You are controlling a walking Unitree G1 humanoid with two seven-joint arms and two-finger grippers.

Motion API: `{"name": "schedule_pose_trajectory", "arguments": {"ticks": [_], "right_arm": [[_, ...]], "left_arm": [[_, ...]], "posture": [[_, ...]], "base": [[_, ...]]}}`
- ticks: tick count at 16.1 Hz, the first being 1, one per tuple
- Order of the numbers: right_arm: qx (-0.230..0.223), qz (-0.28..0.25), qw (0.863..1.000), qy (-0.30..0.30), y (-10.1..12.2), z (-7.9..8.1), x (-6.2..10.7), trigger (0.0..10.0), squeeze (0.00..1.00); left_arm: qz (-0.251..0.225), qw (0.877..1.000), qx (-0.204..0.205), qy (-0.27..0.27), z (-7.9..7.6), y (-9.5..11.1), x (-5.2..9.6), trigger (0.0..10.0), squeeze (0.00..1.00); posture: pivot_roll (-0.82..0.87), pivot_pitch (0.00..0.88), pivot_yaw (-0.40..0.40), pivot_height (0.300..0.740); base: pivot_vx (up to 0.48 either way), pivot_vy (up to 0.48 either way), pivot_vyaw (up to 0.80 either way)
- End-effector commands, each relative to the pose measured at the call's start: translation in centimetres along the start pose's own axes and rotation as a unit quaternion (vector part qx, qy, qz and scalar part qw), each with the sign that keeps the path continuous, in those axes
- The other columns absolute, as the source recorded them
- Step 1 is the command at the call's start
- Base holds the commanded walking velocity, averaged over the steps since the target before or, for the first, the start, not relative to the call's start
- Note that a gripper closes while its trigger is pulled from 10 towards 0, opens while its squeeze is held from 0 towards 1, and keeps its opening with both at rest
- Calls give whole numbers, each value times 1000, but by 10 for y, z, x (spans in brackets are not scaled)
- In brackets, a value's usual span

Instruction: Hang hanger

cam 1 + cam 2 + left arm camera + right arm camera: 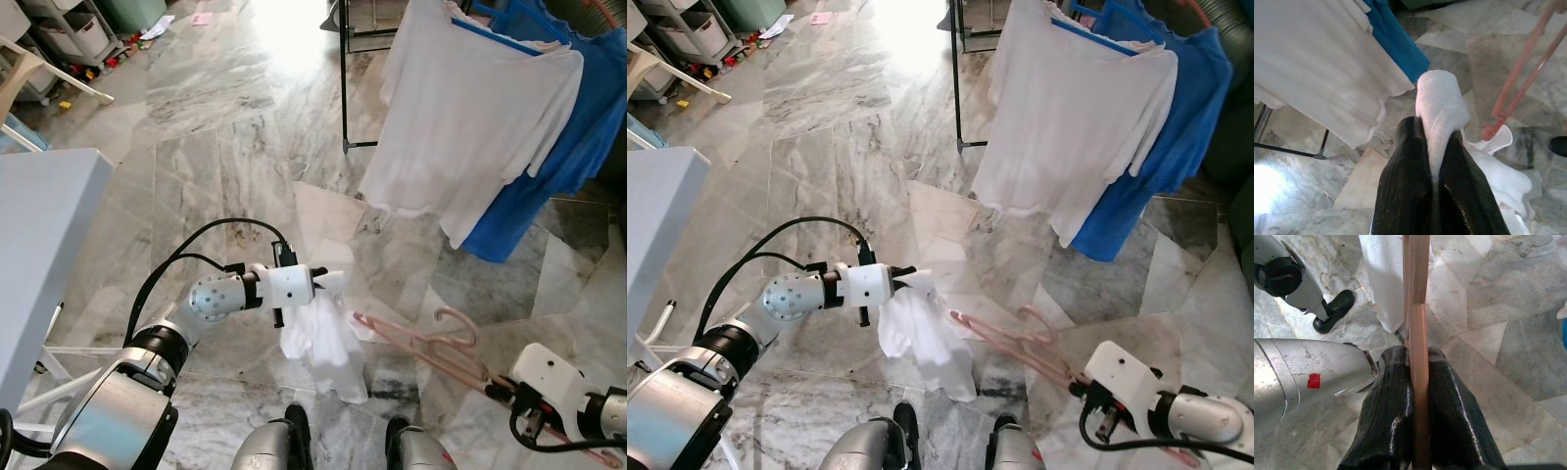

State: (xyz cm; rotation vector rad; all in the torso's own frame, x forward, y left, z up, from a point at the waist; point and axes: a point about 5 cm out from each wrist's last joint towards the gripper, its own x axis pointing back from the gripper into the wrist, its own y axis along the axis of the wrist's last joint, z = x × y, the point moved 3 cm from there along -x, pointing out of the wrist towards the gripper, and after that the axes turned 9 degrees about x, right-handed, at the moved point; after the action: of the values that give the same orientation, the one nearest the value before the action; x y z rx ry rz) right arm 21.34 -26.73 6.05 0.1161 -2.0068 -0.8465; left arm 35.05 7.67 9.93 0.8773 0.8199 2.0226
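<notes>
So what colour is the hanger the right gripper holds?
Pink; the hanger shows best in the left eye view, clamped in the right gripper.

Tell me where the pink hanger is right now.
The pink hanger is low on the robot's right in the eye views, clamped in the right gripper, its far end beside the white garment held by the left gripper.

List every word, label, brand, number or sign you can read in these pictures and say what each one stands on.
No readable text in any view.
A small red square mark sits on the silver arm casing in the right wrist view; it carries no letters or digits.
The white garment pinched in the left hand and the pink hanger clamped in the right hand show no tags or print.
Bins on the far shelves are too small to read.
</notes>
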Motion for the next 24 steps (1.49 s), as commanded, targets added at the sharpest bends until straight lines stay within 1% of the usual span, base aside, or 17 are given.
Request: {"name": "schedule_pose_trajectory", "arguments": {"ticks": [1,4,7,10,15,17,18,24], "right_arm": [[7,5,1000,21,0,8,0,10000,0],[8,8,999,32,-1,12,-1,10000,0],[8,6,1000,26,1,11,-2,10000,0],[18,7,1000,18,2,7,-4,10000,0],[24,7,1000,14,4,2,-4,10000,0],[28,5,1000,12,6,1,-5,10000,0],[33,5,999,13,8,-1,-4,10000,0],[44,0,999,7,14,-9,-1,10000,0]], "left_arm": [[11,1000,3,4,2,-5,5,10000,0],[12,1000,1,3,2,-5,5,10000,0],[4,1000,2,-4,0,-3,5,10000,0],[-20,1000,-1,-23,-2,4,4,10000,0],[-34,999,2,-37,-4,9,4,10000,0],[-40,998,3,-47,-8,10,3,10000,0],[-39,998,5,-54,-12,8,4,10000,0],[-16,998,18,-58,-19,-3,6,10000,0]], "posture": [[-133,265,174,740],[-129,267,177,740],[-126,269,180,740],[-122,273,184,740],[-121,268,183,740],[-120,265,184,740],[-119,262,183,740],[-122,256,182,740]], "base": [[0,0,0],[0,0,0],[0,0,0],[0,0,0],[0,0,0],[0,0,0],[0,0,0],[0,0,0]]}}
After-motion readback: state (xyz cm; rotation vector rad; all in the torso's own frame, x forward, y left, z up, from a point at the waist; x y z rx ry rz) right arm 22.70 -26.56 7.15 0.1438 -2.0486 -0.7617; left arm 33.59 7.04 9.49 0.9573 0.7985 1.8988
